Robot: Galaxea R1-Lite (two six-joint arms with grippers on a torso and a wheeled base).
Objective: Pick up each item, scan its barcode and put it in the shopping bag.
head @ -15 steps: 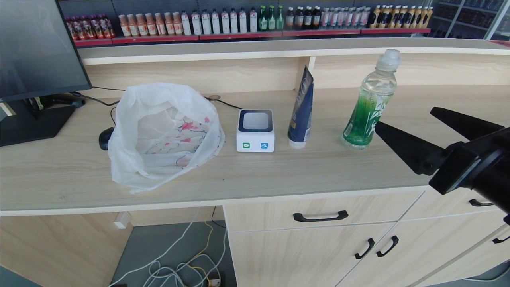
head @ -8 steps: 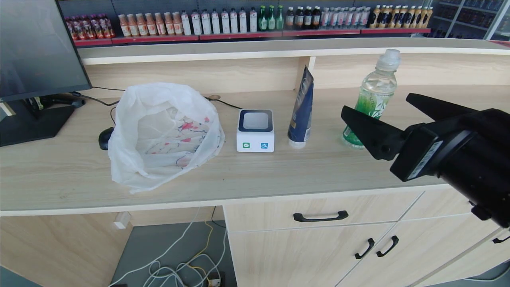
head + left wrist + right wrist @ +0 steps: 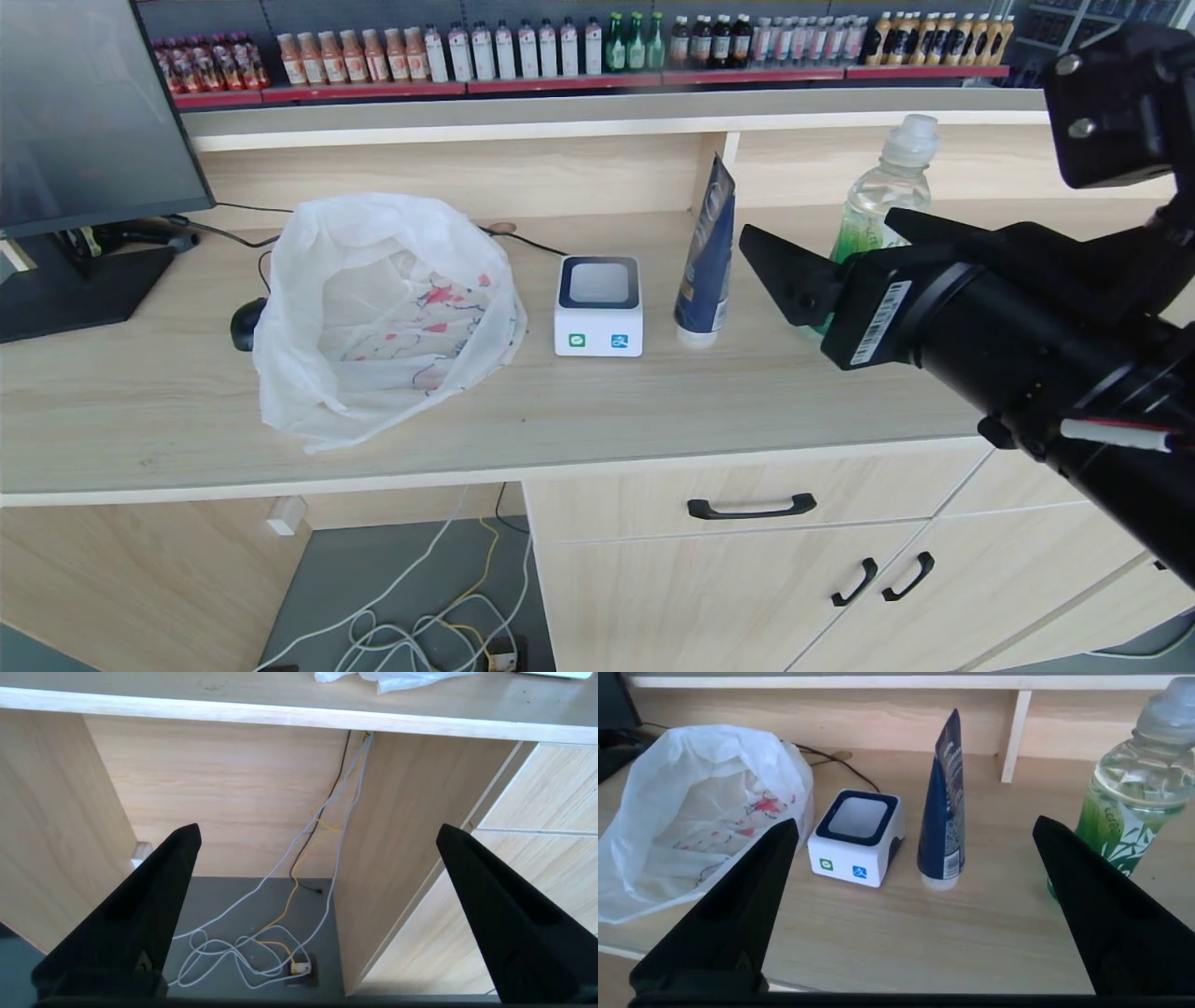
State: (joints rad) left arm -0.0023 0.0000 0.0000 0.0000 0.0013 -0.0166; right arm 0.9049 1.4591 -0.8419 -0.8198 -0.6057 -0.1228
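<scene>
Head view: right claw [image 3: 814, 222], spread and empty, hovers by the green bottle [image 3: 878, 196]; it and the blue tube [image 3: 707, 257] stand on the tabletop [image 3: 653, 401], seemingly nothing in the shopping bag [image 3: 373, 317] yet.

Green bottle [image 3: 882, 191] — navy tube [image 3: 707, 266]

Right end effector [image 3: 814, 221], jaws apart, before green bottle [image 3: 882, 191]; blue tube [image 3: 707, 261], scanner [image 3: 598, 303], shopping bag [image 3: 383, 308] on counter [image 3: 747, 401].
</scene>
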